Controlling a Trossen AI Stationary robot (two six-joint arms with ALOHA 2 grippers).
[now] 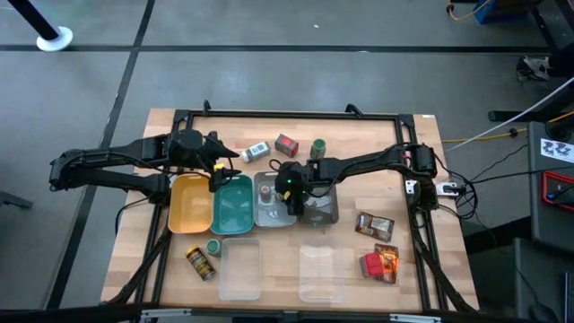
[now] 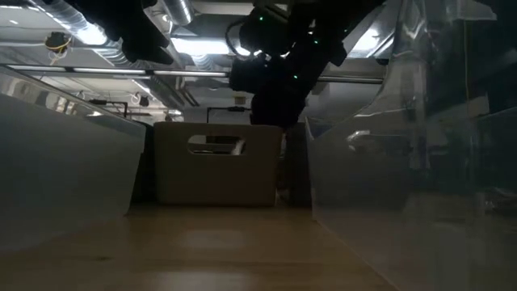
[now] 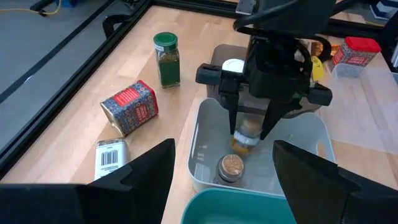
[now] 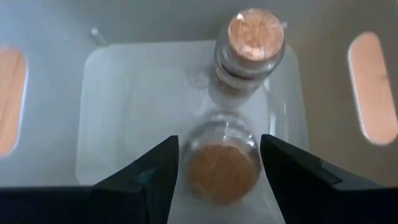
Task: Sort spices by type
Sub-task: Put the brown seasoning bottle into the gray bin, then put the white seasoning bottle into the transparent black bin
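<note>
My right gripper [image 1: 289, 186] reaches down into the light grey tray [image 1: 265, 213], shut on a brown-capped jar [image 4: 222, 163]. A second brown-capped jar [image 4: 254, 37] stands on the tray floor beside it and also shows in the left wrist view [image 3: 231, 167]. My left gripper [image 3: 224, 186] is open and empty above the far rim of the teal tray [image 1: 233, 206]. A white-capped jar [image 3: 233, 65] stands in the dark grey tray [image 1: 321, 213]. A green-capped jar [image 3: 166, 57] stands on the table; a red box [image 3: 129, 107] and a white-labelled jar [image 3: 112, 158] lie on it. My right gripper pinches the brown-capped jar between its two fingers [image 4: 155, 174], on the jar's opposite sides just below the cap [image 3: 244, 132]. The fingers come from above, pointing down. The jar is upright inside the light grey tray; whether its base touches the tray floor, I cannot tell.
A yellow tray [image 1: 190, 205] stands left of the teal one. Near the front edge are a yellow-labelled jar [image 1: 199, 262], a small green-capped jar [image 1: 213, 246] and two clear trays [image 1: 238, 269]. Pouches [image 1: 374, 224] and a red container [image 1: 372, 264] lie at the right.
</note>
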